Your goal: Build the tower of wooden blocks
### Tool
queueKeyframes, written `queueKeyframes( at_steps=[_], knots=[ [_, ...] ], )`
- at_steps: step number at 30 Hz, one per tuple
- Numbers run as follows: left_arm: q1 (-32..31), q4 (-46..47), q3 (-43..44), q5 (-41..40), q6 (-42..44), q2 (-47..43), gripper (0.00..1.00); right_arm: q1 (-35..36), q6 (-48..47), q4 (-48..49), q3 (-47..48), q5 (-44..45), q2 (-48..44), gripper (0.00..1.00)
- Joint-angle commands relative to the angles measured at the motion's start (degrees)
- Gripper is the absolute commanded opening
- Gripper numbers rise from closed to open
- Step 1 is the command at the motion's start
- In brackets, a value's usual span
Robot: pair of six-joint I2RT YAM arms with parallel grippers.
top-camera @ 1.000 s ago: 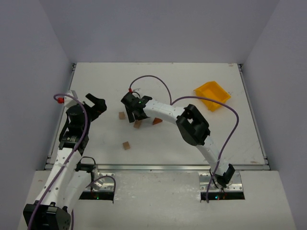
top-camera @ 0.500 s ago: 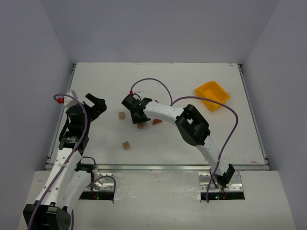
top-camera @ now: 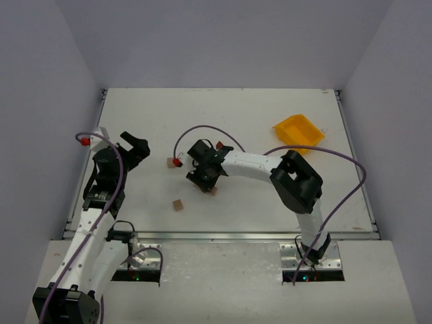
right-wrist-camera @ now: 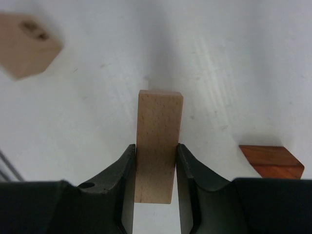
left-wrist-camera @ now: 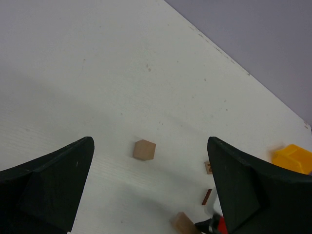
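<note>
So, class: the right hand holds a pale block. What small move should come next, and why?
Probably lower the pale block and set it down near where it is: the right hand is shut on it, and no blocks are stacked yet.

A robotics lab test cell: a bare white tabletop (top-camera: 236,115) boxed in by plain grey walls (top-camera: 223,40), a left arm (top-camera: 101,183) and a right arm (top-camera: 251,163) bolted to metal plates (top-camera: 335,267) at its near edge, purple cables (top-camera: 202,127) looping loose.

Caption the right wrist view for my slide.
Right pincer grips a pale wood block; a tan block and a reddish block lie on the white table nearby.
</note>
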Motion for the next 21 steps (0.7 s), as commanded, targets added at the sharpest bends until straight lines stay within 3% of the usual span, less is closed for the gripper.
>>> queueKeyframes(
  at_steps=[1, 7, 16, 21],
  knots=[
    [-0.1, 2.0, 0.2, 0.1, 0.0, -0.7, 1.0, 0.0, -25.4, -8.3, -2.9, -15.1, -5.7, 0.1],
    [-0.2, 2.1, 0.5, 0.1, 0.1, -0.2, 1.0, -0.5, -33.4, -9.7, -5.3, -18.4, -7.2, 0.08],
    [-0.1, 1.6, 0.7, -0.3, 0.2, -0.4, 1.0, -0.9, -22.2, 4.8, -8.3, -14.4, -6.1, 0.07],
    [-0.1, 1.6, 0.6, -0.5, 0.1, -0.4, 1.0, -0.9, -19.6, 7.2, -8.6, -12.9, -5.6, 0.07]
  ],
)
